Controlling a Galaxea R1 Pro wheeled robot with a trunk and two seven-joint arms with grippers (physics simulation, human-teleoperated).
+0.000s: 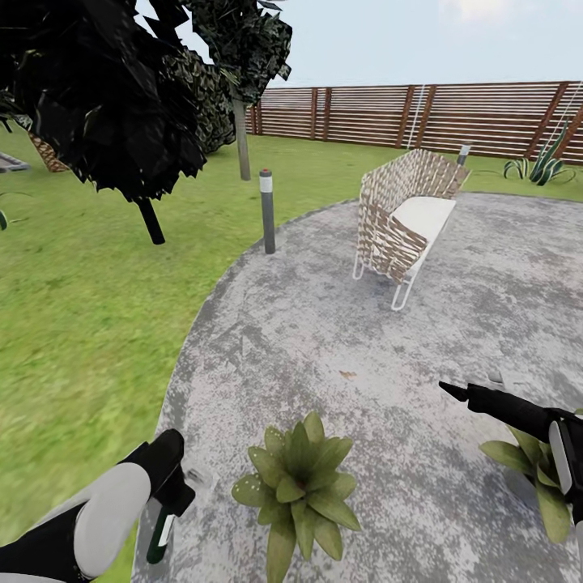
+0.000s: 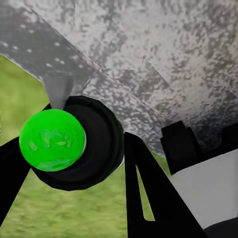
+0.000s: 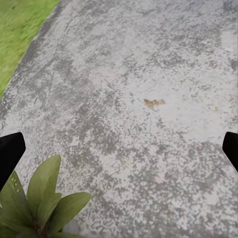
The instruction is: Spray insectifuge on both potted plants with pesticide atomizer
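Garden patio, both my arms raised over the paved circle.

My left gripper is clamped on the pesticide atomizer, whose green-and-white body hangs below my fingers at the paving's grass edge; in the left wrist view its bright green end sits in a black collar between my fingers. My right gripper is spread wide with nothing between its fingertips. One potted plant stands on the concrete paving between my arms; the second potted plant lies under my right forearm. Beyond are a woven chair, a bollard light and a slatted fence.
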